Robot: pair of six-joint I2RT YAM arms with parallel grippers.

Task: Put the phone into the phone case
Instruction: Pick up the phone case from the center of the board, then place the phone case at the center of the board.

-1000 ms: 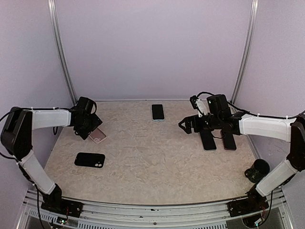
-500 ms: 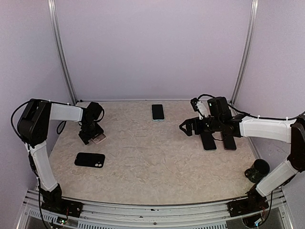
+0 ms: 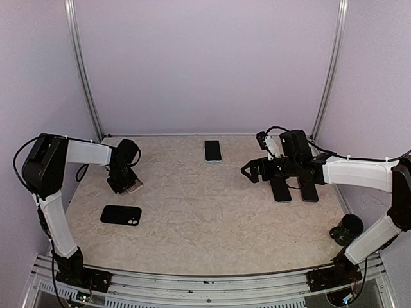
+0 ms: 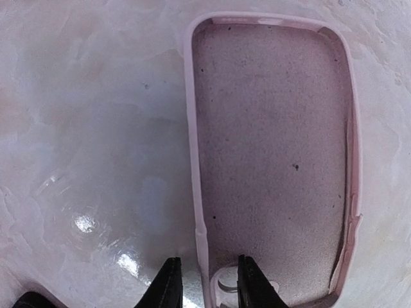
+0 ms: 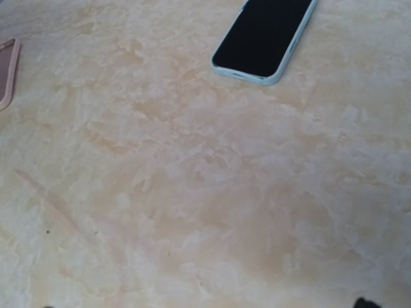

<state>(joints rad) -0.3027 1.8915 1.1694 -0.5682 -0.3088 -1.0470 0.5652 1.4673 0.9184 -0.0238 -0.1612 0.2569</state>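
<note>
The pink phone case (image 4: 273,160) lies open side up on the table, seen small at the far left (image 3: 134,186) in the top view. My left gripper (image 4: 205,282) is down at its camera-hole end. Its fingers straddle the case's left wall, one inside and one outside, narrowly apart, with a small gap showing on each side. A phone (image 3: 212,151) with a light blue edge lies screen up at the back centre, and the right wrist view shows its lower end (image 5: 264,35). My right gripper (image 3: 249,171) hovers wide open and empty at the right.
A black phone or case (image 3: 121,215) with a camera cluster lies at the front left. Two dark phones (image 3: 280,188) (image 3: 309,188) lie side by side under my right arm. A black round object (image 3: 347,229) sits on the table by its right edge.
My left gripper has come down onto the pink case's end and its jaws have narrowed around the case's wall. The right arm has barely moved.
</note>
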